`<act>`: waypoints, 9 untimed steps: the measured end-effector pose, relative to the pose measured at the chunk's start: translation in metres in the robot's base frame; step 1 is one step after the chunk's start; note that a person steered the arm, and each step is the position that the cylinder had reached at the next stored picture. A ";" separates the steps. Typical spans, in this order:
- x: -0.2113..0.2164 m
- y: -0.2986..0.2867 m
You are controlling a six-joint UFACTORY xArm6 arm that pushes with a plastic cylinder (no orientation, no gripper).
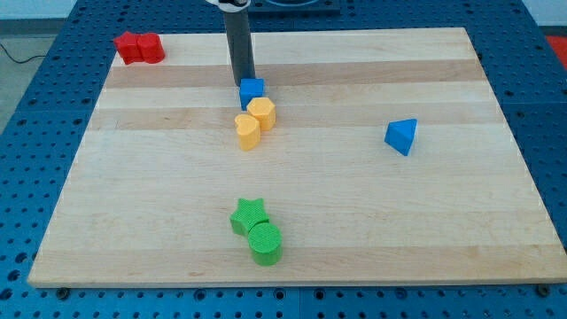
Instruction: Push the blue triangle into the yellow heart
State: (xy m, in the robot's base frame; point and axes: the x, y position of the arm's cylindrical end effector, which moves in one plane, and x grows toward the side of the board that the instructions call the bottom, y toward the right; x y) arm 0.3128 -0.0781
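My tip point(244, 81) sits at the blue cube's point(252, 89) top-left edge, just above two yellow blocks point(255, 122). No fingers, just a rod. Blue triangle point(401, 136) is well apart on the bench's point(372, 230) right.

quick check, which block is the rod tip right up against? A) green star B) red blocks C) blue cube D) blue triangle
C: my tip sits at the upper edge of the blue cube, just above the two yellow blocks; the blue triangle lies apart at the view's right.
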 end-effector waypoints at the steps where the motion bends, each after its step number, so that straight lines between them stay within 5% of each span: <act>1: 0.001 0.000; 4: 0.002 0.025; 7: 0.003 0.220; 9: 0.066 0.287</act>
State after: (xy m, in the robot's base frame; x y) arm 0.3789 0.2092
